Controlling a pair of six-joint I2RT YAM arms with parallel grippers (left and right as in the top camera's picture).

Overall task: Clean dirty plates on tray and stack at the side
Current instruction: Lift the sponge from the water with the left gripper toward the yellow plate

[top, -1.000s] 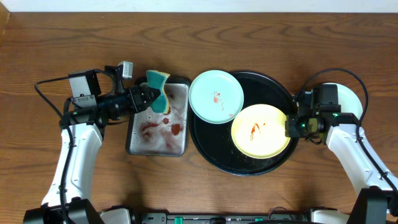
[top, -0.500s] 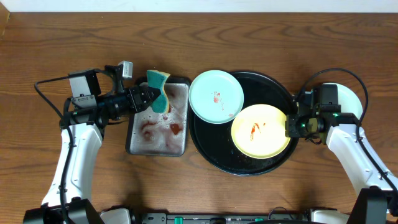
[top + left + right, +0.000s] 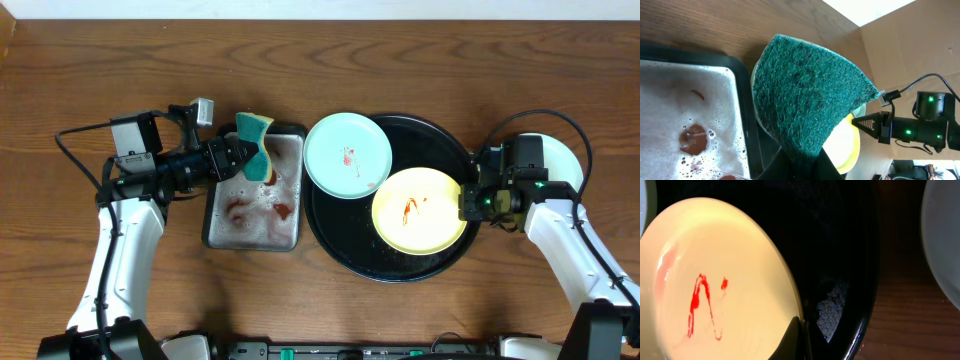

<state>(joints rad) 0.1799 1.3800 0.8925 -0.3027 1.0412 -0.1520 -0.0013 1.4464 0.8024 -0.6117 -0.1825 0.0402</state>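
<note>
left end effector: pinching the sponge by its middle; the arm reaches in from the left side of the bench.
right end effector: clamped on the right rim of the yellow plate. The right wrist view shows both fingers, one on each side of the rim.
yellow plate: inside the black tray, in its near-right part. One thin red sauce streak and a dot near the middle; the rest looks clean.
grey tray: rectangular, just left of the black tray. Holds foamy water with a few red-brown blots.
sponge: over the grey tray's far half. Green scouring face is towards the left wrist camera, with a yellow layer behind it. The sponge is held clear of the foam.
black tray: large and round with a raised rim, centre-right on the bench. Bare wet-looking floor shows beside the yellow plate.
light-blue plate: lies over the black tray's far-left rim, partly hanging out towards the grey tray. Small red smear near its centre (its near-right edge comes close to the yellow plate; can't tell whether they touch).
third plate: pale, off the black tray, on the bench to its right. Mostly covered by the right arm, and no sauce on the visible part.
</note>
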